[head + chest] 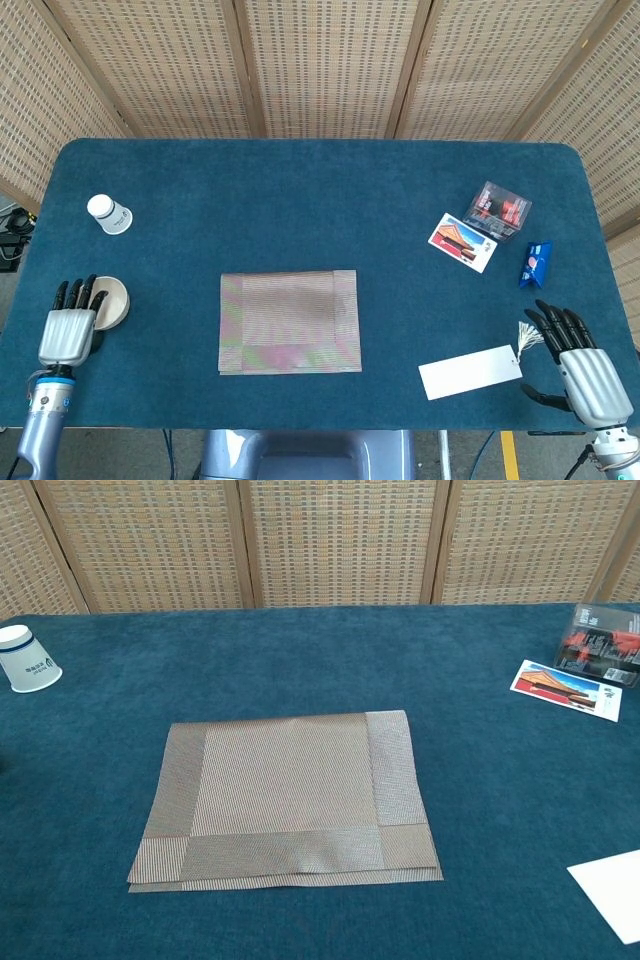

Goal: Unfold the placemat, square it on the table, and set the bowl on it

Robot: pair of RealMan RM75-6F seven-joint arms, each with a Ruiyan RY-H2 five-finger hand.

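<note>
The woven brown placemat (290, 322) lies folded in the middle of the blue table (320, 180); in the chest view the placemat (288, 798) shows a second layer along its near edge. A small cream bowl (112, 300) sits at the table's front left, with the fingers of my left hand (65, 330) hooked over its left rim, holding it. My right hand (585, 368) hovers at the front right corner, fingers spread and empty. Neither hand nor the bowl shows in the chest view.
A white paper cup (108, 214) stands upside down at the far left. On the right lie a white card (470, 372) with a tassel (528, 338), a postcard (462, 242), a clear box (497, 210) and a blue packet (537, 263). A wicker screen stands behind the table.
</note>
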